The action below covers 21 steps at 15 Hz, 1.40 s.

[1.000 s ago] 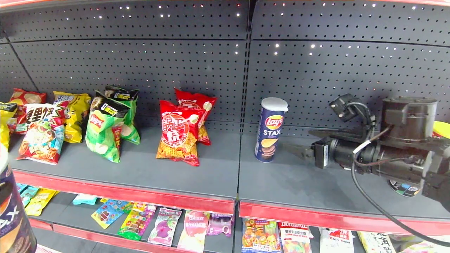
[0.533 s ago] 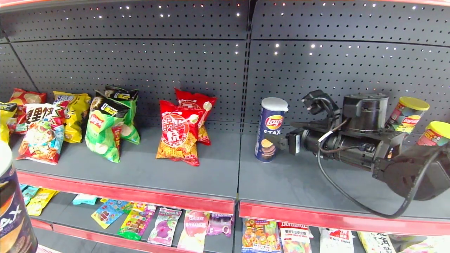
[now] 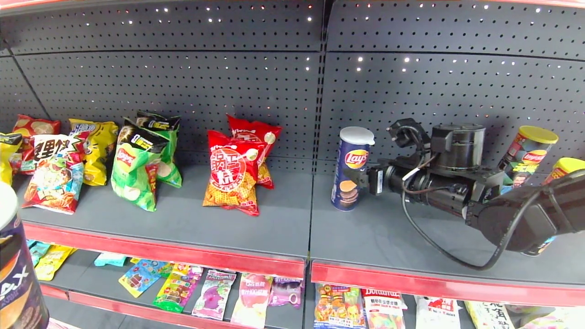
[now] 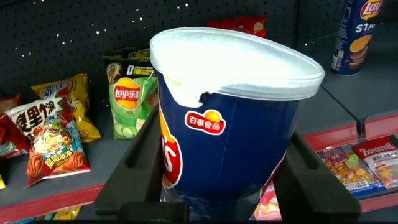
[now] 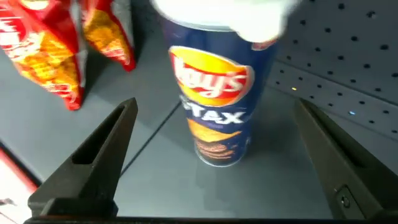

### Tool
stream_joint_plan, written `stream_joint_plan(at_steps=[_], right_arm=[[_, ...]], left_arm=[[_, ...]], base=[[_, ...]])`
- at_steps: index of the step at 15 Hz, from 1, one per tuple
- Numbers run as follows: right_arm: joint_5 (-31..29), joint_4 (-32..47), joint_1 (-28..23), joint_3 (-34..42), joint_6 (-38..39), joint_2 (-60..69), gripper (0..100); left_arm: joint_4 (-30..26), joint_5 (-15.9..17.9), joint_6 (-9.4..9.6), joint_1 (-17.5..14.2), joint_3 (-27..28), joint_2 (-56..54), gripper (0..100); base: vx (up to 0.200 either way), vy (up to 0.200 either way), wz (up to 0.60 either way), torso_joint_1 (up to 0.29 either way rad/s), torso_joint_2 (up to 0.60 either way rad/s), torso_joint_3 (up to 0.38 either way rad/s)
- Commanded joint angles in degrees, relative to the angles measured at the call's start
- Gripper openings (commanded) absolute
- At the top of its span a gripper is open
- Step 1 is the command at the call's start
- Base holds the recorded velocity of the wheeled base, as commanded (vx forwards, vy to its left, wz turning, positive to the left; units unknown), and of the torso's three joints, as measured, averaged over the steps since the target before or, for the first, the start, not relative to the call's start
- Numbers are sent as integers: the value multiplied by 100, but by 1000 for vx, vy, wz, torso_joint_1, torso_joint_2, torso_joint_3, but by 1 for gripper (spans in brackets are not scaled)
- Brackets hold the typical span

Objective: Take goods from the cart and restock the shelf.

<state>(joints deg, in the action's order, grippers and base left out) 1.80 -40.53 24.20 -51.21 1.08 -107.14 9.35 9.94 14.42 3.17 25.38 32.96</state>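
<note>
Grey shelf [image 3: 274, 228], dark pegboard [image 3: 205, 82]; right claw [image 5: 215, 104] wide around blue can [image 3: 351, 153], left claw [image 4: 222, 137] tight on second can [image 4: 236, 68].

blue can [image 4: 233, 121], white-lidded — clamped in left gripper [image 4: 224, 140]

Matt grey shelf [image 3: 183, 219] and perforated back panel [image 3: 183, 91] — glossy, crinkled red chip bag [image 3: 233, 176]; glossy blue can [image 4: 230, 137], smooth white plastic lid [image 4: 236, 62].

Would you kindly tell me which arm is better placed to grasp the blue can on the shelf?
Likely right: the right gripper, open, points at the shelf can from close by; the left gripper is shut on another blue can, farther off.
</note>
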Motion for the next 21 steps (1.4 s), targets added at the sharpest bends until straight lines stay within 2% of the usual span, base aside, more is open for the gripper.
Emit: stream_joint_plan(at_steps=[1,8,21], right_arm=[[-57,2,-29,-20,-3,-87,100],[-233,2,-47,-644,111,-571,100],[-233,2,-47,-1005,138,-817,100]], left_arm=[[-3,8,-1,-1,-7,26,0],[-3,8,-1,-1,-16,17,0],[-21,0,-1,-1,-33,26,0]], base=[[0,0,0,0,0,0],[0,0,0,0,0,0],[0,0,0,0,0,0]])
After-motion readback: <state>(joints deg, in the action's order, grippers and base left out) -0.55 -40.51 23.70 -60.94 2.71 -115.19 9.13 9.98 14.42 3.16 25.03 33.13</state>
